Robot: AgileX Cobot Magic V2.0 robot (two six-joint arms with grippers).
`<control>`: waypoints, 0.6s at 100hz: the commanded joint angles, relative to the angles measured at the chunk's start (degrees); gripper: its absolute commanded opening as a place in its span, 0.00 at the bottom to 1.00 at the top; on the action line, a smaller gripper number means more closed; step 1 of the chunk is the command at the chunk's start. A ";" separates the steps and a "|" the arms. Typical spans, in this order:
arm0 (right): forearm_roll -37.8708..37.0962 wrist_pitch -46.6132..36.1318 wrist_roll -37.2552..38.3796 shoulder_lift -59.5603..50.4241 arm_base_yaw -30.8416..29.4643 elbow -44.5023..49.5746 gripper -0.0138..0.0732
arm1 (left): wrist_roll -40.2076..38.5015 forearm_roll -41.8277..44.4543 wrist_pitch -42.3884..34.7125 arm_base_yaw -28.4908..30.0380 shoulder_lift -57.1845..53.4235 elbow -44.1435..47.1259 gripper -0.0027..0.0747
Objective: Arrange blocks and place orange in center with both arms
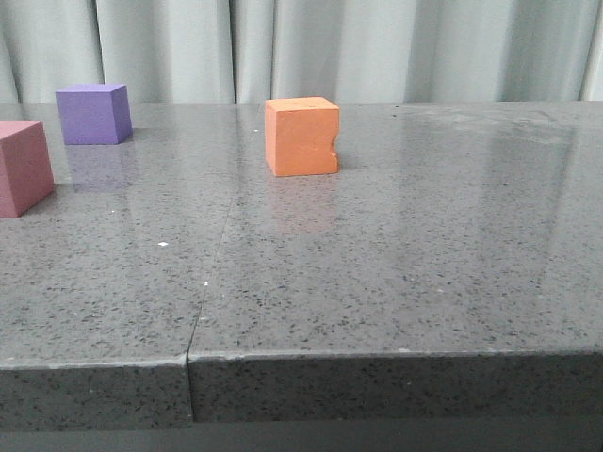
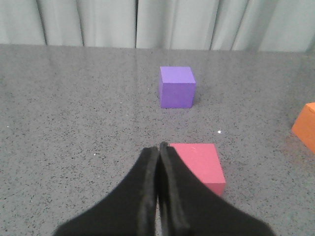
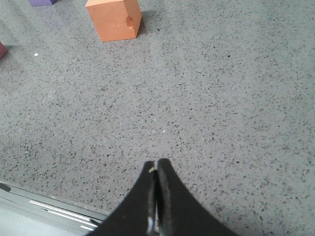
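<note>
Orange matte foam cube (image 1: pixel 301 137), with a small notch bitten from its right-hand edge, sits on the speckled grey stone table (image 1: pixel 396 273) a little left of centre in the upper part of my front view. Nothing touches it. A purple matte foam cube (image 1: pixel 92 114) stands in the upper left of that frame, well apart from the orange one. A pink-red matte foam cube (image 1: pixel 23 168) sits at the far left edge, partly cut off, nearer the camera than the purple one and apart from it. Pale pleated curtains (image 1: pixel 377 47) fill the background. A thin seam (image 1: pixel 203 301) runs through the tabletop toward the front edge.

From my left wrist camera, the black left gripper (image 2: pixel 159 147) appears at the bottom centre with its two dark fingers pressed together, holding nothing. The pink-red cube (image 2: pixel 199 164) lies just beside the fingertips, to the right in the frame (I cannot tell whether they touch). The purple cube (image 2: pixel 177 87) sits above it, and a corner of the orange cube (image 2: pixel 306 127) shows at the right edge.

From my right wrist camera, the black right gripper (image 3: pixel 156 164) is at the bottom centre, fingers closed together and empty, over bare table. The orange cube (image 3: pixel 114 18) is in the upper left, well apart.
</note>
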 commanded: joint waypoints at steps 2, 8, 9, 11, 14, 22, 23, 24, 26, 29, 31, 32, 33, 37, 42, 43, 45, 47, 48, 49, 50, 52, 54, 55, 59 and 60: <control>-0.81 -3.91 -0.61 -0.08 -0.11 -1.44 0.08 | 0.20 -0.55 -2.82 0.03 5.22 -4.88 0.08; -0.81 -3.91 -0.61 -0.08 -0.11 -1.44 0.08 | 0.20 -1.00 -2.95 0.03 8.00 -6.54 0.20; -0.81 -3.91 -0.61 -0.08 -0.11 -1.44 0.08 | 0.20 -1.00 -2.95 0.03 8.29 -6.72 0.22; -0.81 -3.91 -0.61 -0.08 -0.11 -1.44 0.08 | 0.20 -1.00 -2.95 0.03 9.17 -7.28 0.27; -0.81 -3.91 -0.61 -0.08 -0.11 -1.44 0.08 | 0.20 -1.00 -3.07 0.03 10.30 -7.89 0.35; -0.81 -3.91 -0.61 -0.08 -0.11 -1.44 0.08 | 0.20 -1.00 -3.20 0.03 13.13 -9.49 0.61; -0.81 -3.91 -0.61 -0.08 -0.11 -1.44 0.08 | 0.20 -1.00 -3.20 0.03 13.34 -9.62 0.63; -0.81 -3.91 -0.61 -0.08 -0.11 -1.44 0.08 | 0.20 -1.00 -3.20 0.03 13.56 -9.89 0.67; -0.81 -3.91 -0.61 -0.08 -0.11 -1.44 0.08 | 0.20 -1.35 -3.20 0.03 14.26 -10.16 0.71; -0.81 -3.91 -0.61 -0.08 -0.11 -1.44 0.08 | 0.20 -2.47 -3.06 0.03 15.48 -10.91 0.80; -0.81 -3.91 -0.61 -0.08 -0.11 -1.44 0.08 | 0.20 -3.02 -3.06 0.03 15.96 -11.33 0.84; -0.81 -3.91 -0.61 -0.08 -0.11 -1.44 0.08 | 0.20 -3.64 -3.06 0.03 16.43 -11.47 0.85; -0.81 -3.91 -0.61 -0.08 -0.11 -1.44 0.08 | 0.20 -3.90 -3.06 0.03 16.67 -11.59 0.86; -0.81 -3.91 -0.61 -0.08 -0.11 -1.44 0.08 | 0.20 -5.06 -3.06 0.03 18.06 -12.40 0.90; -0.81 -3.91 -0.61 -0.08 -0.11 -1.44 0.08 | 0.20 -5.06 -3.06 0.03 19.67 -13.39 0.91; -0.81 -3.91 -0.61 -0.08 -0.11 -1.44 0.08 | 0.20 -5.06 -3.06 0.03 20.11 -13.67 0.90; -0.81 -3.91 -0.61 -0.08 -0.11 -1.44 0.08 | 0.20 -5.06 -3.06 0.03 20.55 -14.16 0.90; -0.81 -3.91 -0.61 -0.08 -0.11 -1.44 0.08 | 0.20 -5.06 -3.06 0.03 21.21 -14.61 0.90; -0.81 -3.91 -0.61 -0.08 -0.11 -1.44 0.08 | 0.34 -5.06 -3.06 0.03 21.66 -14.78 0.90; -0.81 -3.91 -0.61 -0.08 -0.11 -1.44 0.08 | 0.31 -5.06 -2.95 0.03 21.86 -14.96 0.90; -0.81 -3.91 -0.61 -0.08 -0.11 -1.44 0.08 | 0.67 -5.06 -2.98 0.03 22.07 -15.32 0.90; -0.81 -3.91 -0.61 -0.08 -0.11 -1.44 0.08 | 1.36 -5.17 -2.78 0.03 22.75 -15.84 0.90; -0.81 -3.91 -0.61 -0.08 -0.11 -1.44 0.08 | 2.30 -5.48 -2.57 -0.07 23.38 -16.46 0.90; -0.81 -3.91 -0.61 -0.08 -0.11 -1.44 0.08 | 2.65 -5.67 -2.44 -0.05 23.83 -16.66 0.90; -0.81 -3.91 -0.61 -0.08 -0.11 -1.44 0.08 | 5.06 -6.34 -1.90 -0.48 24.93 -17.95 0.90; -0.81 -3.91 -0.61 -0.08 -0.11 -1.44 0.08 | 5.45 -6.50 -1.77 -0.49 25.35 -18.18 0.90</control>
